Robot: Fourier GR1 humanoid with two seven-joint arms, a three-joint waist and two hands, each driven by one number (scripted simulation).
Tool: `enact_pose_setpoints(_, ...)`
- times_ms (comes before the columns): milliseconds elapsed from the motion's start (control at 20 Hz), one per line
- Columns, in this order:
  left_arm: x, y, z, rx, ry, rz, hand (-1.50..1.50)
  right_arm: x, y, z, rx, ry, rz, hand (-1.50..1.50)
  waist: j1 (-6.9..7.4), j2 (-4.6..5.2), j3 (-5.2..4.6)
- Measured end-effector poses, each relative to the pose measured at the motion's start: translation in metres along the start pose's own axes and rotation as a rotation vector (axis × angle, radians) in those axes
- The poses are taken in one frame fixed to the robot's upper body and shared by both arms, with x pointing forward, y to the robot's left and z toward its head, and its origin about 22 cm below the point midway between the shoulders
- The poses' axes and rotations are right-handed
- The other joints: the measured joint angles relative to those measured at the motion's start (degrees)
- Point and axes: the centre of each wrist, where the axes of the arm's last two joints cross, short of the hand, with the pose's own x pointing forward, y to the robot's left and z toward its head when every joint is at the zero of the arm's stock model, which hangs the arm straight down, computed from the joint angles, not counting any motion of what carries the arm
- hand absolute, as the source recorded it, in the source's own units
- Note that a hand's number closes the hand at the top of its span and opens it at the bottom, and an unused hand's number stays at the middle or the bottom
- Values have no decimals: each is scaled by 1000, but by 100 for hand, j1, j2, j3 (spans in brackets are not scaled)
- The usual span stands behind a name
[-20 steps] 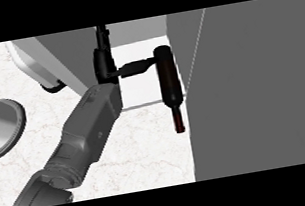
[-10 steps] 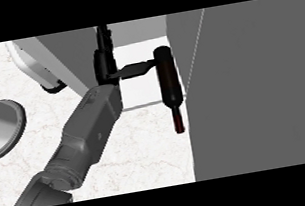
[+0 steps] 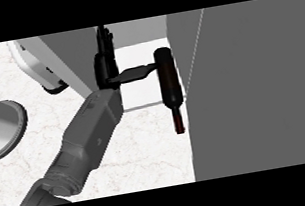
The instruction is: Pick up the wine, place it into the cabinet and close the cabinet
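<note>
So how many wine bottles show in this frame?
1. The wine bottle lies at the cabinet's opening, just left of the grey door panel, neck toward the view's lower edge, with the left hand touching it. Others could be hidden behind the panel.

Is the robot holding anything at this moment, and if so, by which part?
The one hand in view touches the wine bottle on its upper body, away from the neck; whether it truly grips cannot be told.

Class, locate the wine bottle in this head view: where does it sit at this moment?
The wine bottle stands centre-frame, just left of the grey cabinet door, neck pointing down the view; the left hand has a finger reaching to it.
</note>
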Motion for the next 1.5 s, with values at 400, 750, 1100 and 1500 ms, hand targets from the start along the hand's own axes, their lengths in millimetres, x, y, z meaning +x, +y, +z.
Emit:
enact_pose_setpoints(400,-11,-3,38,14,42,17,-150,0,1,1,-17,6,-4,-150,171,-38,-3)
enact_pose_setpoints(750,-4,-31,91,-7,48,19,-150,0,-6,7,-55,25,32,-150,320,-48,-2)
enact_pose_setpoints(1100,20,-41,138,-39,32,53,-150,-2,-15,14,-87,24,65,-150,428,-52,1)
enact_pose_setpoints(1500,59,-44,185,-19,25,99,-150,1,-14,12,-90,29,65,-150,453,-53,0)
